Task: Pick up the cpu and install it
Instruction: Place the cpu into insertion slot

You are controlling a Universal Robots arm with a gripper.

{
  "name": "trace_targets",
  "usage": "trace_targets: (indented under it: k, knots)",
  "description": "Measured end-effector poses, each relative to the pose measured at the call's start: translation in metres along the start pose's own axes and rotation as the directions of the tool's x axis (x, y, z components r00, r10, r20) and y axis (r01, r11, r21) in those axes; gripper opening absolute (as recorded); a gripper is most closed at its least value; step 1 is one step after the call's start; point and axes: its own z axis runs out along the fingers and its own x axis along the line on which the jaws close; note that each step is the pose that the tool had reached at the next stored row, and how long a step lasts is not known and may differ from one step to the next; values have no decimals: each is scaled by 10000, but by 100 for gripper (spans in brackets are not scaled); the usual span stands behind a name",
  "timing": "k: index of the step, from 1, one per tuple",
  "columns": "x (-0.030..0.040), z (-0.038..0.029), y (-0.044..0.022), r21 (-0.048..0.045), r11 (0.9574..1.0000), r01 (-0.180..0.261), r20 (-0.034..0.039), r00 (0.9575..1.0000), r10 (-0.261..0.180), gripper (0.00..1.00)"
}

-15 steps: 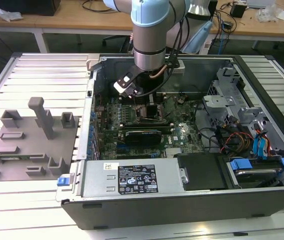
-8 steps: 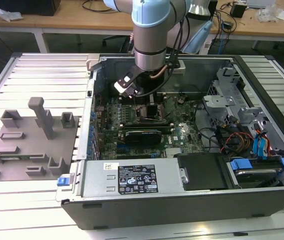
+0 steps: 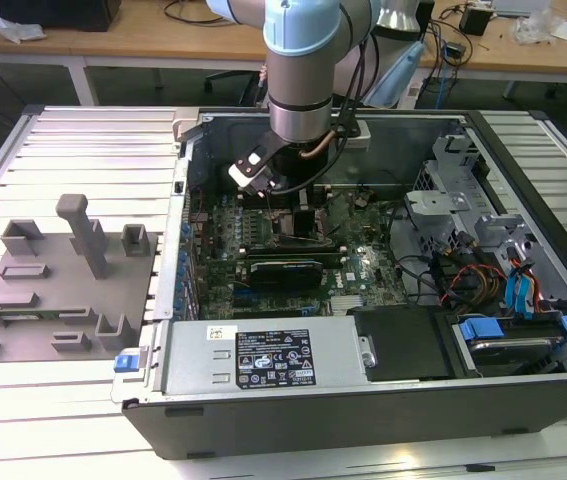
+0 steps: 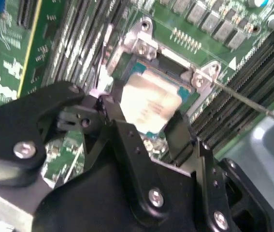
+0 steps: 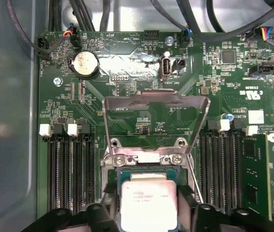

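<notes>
The cpu [image 5: 149, 203] is silvery-grey on top, perhaps teal-rimmed, the pincer [image 4: 144, 123] black, the motherboard [image 5: 83, 104] green.

The cpu [image 5: 149, 205] between the jaws has a smooth silvery metal top; the gripper [image 4: 144, 116] is matt black.

A black label [image 3: 273, 357] with white lines of print and small marks lies on the middle of the power supply [image 3: 188, 372], but the print is too small to read. The faint print on the cpu [image 5: 149, 205] and most of the white lettering on the motherboard [image 5: 141, 121] are also illegible.
</notes>
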Motion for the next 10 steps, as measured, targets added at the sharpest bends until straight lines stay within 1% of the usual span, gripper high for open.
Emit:
trace_targets:
  k: [7,8,10]
  knots:
    - [-2,-2,9,4,10000,1,7,10000,-1,62]
    - [-1,-8,10,4,10000,1,7,10000,-1,62]
    - [-3,-48,13,4,10000,0,6,10000,0,62]
